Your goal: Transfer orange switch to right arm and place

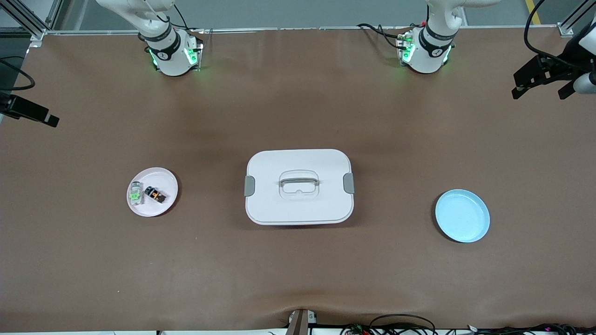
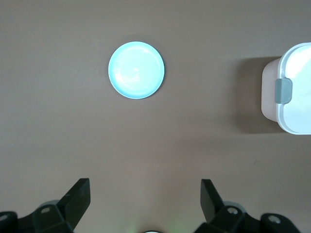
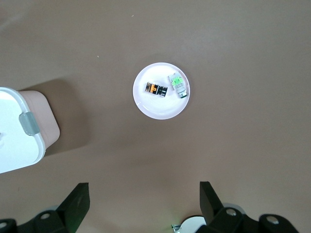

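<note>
- Orange switch (image 1: 155,194) is sitting on the pink plate (image 1: 163,177) toward the right arm's end of the table, just beside a green switch (image 1: 135,193). The two look close together, maybe touching, can't say for sure.
- My guess on handling: small, light, hard plastic, so stiff but easy to flick or skid across the plate. I'd pinch it across its short sides, well clear of the green one.
- Count: two switches, two plates (pink one plus a bare blue plate (image 1: 462,215) toward the left arm's end), one white lidded box (image 1: 299,186) between them.
- Left gripper (image 2: 145,199) hangs high over its end of the table, fingers spread wide, nothing in them.
- Right gripper (image 3: 144,201) is the same, up high above the pink plate area, fingers apart and holding nothing.
</note>
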{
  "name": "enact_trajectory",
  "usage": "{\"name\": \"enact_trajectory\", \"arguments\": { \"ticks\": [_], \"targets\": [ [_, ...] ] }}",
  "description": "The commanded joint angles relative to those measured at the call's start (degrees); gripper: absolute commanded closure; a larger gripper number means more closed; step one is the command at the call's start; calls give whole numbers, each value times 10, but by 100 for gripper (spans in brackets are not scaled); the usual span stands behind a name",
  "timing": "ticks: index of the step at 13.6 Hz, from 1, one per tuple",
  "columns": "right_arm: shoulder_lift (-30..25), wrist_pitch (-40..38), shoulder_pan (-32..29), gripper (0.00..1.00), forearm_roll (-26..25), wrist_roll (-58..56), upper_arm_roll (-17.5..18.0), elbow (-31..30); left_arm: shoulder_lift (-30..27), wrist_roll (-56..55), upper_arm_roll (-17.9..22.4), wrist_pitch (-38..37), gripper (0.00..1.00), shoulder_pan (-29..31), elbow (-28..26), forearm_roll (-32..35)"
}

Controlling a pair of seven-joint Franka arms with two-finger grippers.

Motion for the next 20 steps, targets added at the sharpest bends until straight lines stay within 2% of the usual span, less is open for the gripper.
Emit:
{"name": "enact_trajectory", "arguments": {
  "ticks": [1, 4, 8, 13, 16, 20],
  "targets": [
    [-17, 10, 11, 0, 4, 7, -12, -23, 5, 1, 1, -12, 0, -3, 14, 9],
    [-20, 14, 34, 0, 4, 8, -19, -34, 5, 1, 1, -12, 0, -3, 14, 10],
    [-59, 54, 31, 0, 9, 8, -19, -101, 5, 1, 0, -12, 0, -3, 14, 9],
    [-63, 65, 29, 0, 12, 8, -18, -119, 5, 1, 0, -12, 0, -3, 14, 9],
    [-84, 88, 29, 0, 12, 8, -18, -154, 5, 1, 0, -12, 0, -3, 14, 10],
    [-86, 80, 31, 0, 12, 8, -17, -153, 5, 1, -1, -12, 0, -3, 14, 9]
  ]
}}
